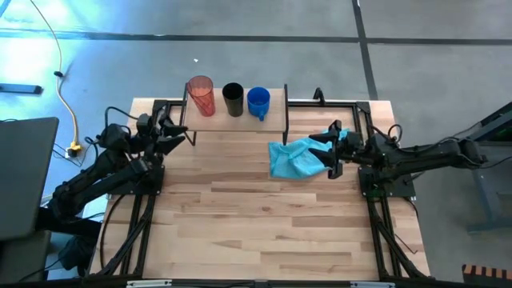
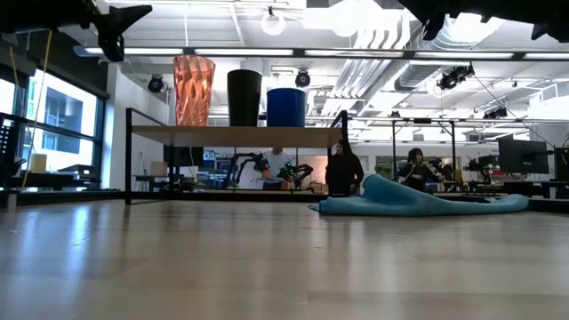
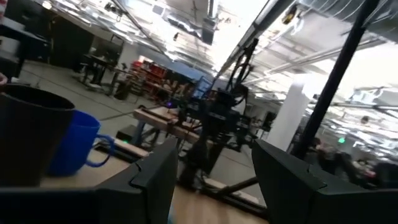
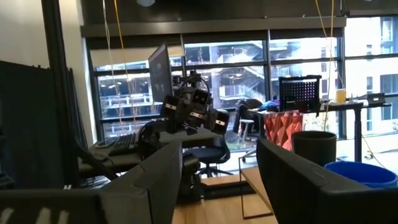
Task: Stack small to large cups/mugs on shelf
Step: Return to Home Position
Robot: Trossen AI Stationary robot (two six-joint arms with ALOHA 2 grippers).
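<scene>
Shelf [image 1: 240, 122] w/ orange tumbler [image 1: 201, 95], black cup [image 1: 233, 99], blue mug [image 1: 258, 102]; cloth [image 1: 298, 158] on table [image 1: 256, 216].

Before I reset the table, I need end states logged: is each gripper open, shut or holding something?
Left gripper: open, holding nothing.
Right gripper: open, holding nothing.

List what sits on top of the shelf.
The orange tumbler, black cup and blue mug stand in a row on the shelf. Their own walls mostly hide their insides.

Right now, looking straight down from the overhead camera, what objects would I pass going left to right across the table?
orange-red tumbler → black cup → blue mug, all three on the shelf → light-blue cloth
</scene>
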